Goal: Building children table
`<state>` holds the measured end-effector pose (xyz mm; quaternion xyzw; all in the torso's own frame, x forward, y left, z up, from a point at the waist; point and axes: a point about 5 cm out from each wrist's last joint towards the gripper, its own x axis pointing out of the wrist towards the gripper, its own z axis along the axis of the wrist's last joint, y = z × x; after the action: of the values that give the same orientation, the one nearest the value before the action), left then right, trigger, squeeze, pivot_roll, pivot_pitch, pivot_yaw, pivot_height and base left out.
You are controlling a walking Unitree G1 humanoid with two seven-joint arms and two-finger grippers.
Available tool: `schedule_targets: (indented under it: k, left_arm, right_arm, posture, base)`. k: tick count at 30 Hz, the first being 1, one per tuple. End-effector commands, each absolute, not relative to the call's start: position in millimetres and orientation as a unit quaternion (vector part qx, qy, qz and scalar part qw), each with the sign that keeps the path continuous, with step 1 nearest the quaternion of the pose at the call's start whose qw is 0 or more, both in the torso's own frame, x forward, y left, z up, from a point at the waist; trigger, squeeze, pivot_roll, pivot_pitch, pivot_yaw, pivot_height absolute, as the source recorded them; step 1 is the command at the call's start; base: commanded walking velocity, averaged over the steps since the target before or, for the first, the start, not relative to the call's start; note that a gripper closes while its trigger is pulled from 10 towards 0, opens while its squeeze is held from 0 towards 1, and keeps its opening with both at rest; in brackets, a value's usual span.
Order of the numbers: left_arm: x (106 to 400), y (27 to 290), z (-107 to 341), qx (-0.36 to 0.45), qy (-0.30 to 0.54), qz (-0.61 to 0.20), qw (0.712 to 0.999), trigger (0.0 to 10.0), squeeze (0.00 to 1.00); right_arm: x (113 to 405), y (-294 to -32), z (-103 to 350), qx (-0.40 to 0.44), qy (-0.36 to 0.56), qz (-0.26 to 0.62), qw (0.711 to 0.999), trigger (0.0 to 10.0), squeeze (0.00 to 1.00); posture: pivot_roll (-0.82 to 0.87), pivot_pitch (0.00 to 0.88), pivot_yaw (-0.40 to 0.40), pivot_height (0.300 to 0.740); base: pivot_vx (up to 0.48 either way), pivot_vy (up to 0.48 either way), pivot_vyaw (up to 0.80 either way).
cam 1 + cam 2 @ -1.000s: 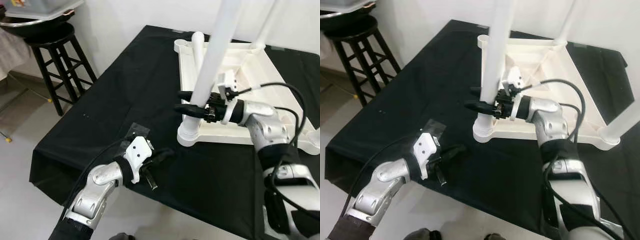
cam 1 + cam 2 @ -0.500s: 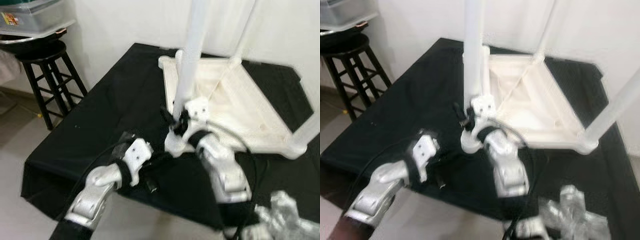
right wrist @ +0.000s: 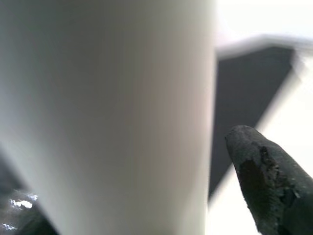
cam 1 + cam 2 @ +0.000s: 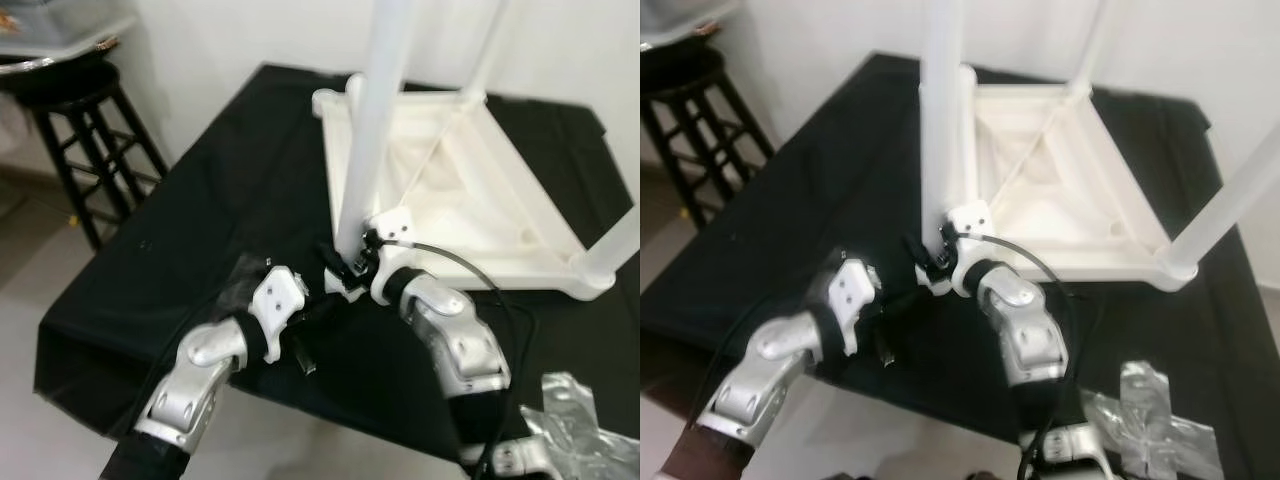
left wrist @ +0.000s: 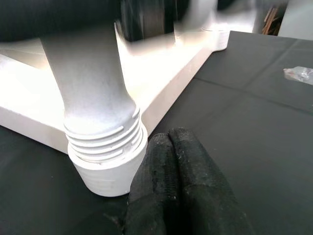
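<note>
An upside-down white children's table (image 4: 500, 272) lies on a black cloth. An upright white leg (image 4: 366, 150) stands in its near left corner. Its threaded end (image 5: 102, 142) sits in the corner socket. My right gripper (image 4: 338, 262) is low at the leg's foot, open, with a finger on either side. One black finger (image 3: 264, 181) stands a little apart from the leg (image 3: 107, 112). My left gripper (image 4: 322, 305) rests on the cloth just in front of the socket. Its fingertips (image 5: 181, 147) are pressed together and hold nothing.
Two more white legs rise at the far corner (image 4: 490, 40) and the right corner (image 4: 620, 240). A black stool (image 4: 80, 130) with a plastic bin stands to the left. A crumpled clear bag (image 4: 575, 400) lies at the near right, and the cloth's edge drops off close in front.
The camera has shifted. My right gripper has slid a little way down the leg to its foot. The left gripper has come closer to the corner socket.
</note>
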<state>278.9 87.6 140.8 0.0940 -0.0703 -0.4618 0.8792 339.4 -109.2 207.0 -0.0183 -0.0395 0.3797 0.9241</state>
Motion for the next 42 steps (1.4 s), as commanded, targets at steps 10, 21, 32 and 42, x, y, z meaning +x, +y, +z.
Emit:
schedule_targets:
  k: [10,21,32,42]
  left_arm:
    - [272,91,138,0.122,-0.075,-0.457,0.878,10.0,0.00]
    - [268,91,138,0.143,-0.079,-0.458,0.874,10.0,0.00]
    - [266,93,138,0.152,-0.083,-0.452,0.875,10.0,0.00]
    - [266,98,139,0.159,-0.084,-0.450,0.875,10.0,0.00]
  right_arm:
    - [334,-115,224,-0.040,-0.020,0.632,0.774,9.1,0.00]
    - [344,-126,222,-0.025,0.001,0.668,0.744,0.0,0.00]
    - [327,-142,185,-0.044,0.024,0.526,0.849,0.0,0.00]
    - [298,-110,143,-0.057,0.061,0.265,0.961,0.0,0.00]
  posture:
    - [0.06,0.131,-0.031,0.740]
    - [0.07,0.133,-0.034,0.740]
    - [0.05,0.144,-0.032,0.740]
    - [0.03,0.140,-0.016,0.740]
  base:
    - [0.000,0.000,0.00]
    - [0.000,0.000,0.00]
    - [0.000,0.000,0.00]
    - [0.000,0.000,0.00]
